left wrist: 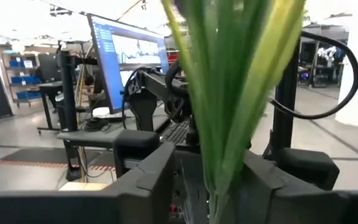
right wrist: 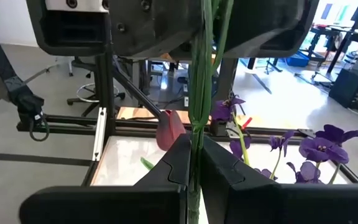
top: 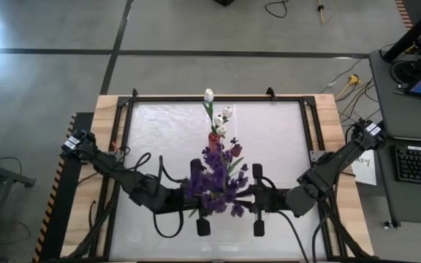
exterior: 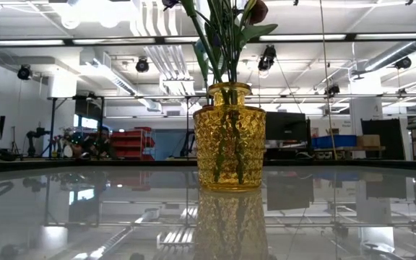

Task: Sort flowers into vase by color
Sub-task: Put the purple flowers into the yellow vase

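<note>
Green flower stems (right wrist: 196,112) pinched by right end effector, left (left wrist: 213,186) still closing around them, above yellow glass vase (exterior: 229,137).

From above, the purple blooms (top: 214,179) cover whatever stands beneath them, and both end effectors partly vanish under that cluster. Across the table, the yellow glass vase (exterior: 230,137) shows whole, but its stems (exterior: 226,43) run off the top edge. The left wrist sees mostly blurred green leaves (left wrist: 229,93).
</note>
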Motion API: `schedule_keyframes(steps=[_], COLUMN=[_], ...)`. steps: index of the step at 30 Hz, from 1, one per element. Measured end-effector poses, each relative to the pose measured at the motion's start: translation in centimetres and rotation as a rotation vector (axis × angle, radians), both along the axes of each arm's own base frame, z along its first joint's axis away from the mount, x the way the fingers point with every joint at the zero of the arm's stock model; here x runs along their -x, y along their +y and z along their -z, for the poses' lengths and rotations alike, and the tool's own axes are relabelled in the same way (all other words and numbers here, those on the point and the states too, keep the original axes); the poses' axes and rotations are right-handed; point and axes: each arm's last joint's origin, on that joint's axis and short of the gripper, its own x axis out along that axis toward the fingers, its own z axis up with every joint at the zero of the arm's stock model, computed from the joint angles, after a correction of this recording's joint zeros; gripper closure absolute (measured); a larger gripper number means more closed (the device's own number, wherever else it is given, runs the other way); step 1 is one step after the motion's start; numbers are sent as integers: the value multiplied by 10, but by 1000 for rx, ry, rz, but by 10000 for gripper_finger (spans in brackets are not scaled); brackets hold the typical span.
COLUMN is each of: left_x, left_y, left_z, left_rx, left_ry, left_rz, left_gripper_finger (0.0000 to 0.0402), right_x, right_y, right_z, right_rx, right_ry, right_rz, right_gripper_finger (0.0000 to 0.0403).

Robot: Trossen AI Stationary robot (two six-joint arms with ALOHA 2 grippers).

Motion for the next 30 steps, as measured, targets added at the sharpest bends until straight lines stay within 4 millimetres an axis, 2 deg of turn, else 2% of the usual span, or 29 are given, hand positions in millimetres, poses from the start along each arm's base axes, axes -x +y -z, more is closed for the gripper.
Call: schedule_keyframes(steps=[4, 6, 14, 18, 23, 30], left_x=[0, 0, 1, 2, 6, 16], left_y=[-1, -1, -3, -2, 1, 9], left_z=[2, 5, 16, 23, 20, 16], left_rx=[-54, -59, -165, -196, -193, -252], left_ry=[28, 53, 167, 241, 246, 305], left_rz=[3, 6, 5, 0, -2, -18], left_gripper_finger=[355, 388, 399, 401, 401, 401], right_x=[0, 0, 7, 18, 26, 28], right_y=[0, 0, 7, 10, 12, 10], right_z=[2, 3, 6, -2, -8, -9], right_rx=[8, 16, 49, 38, 29, 16], right_ry=[7, 15, 42, 24, 9, 7], right_rz=[-1, -1, -32, -62, -82, -78], right_gripper_finger=[387, 372, 239, 193, 167, 161])
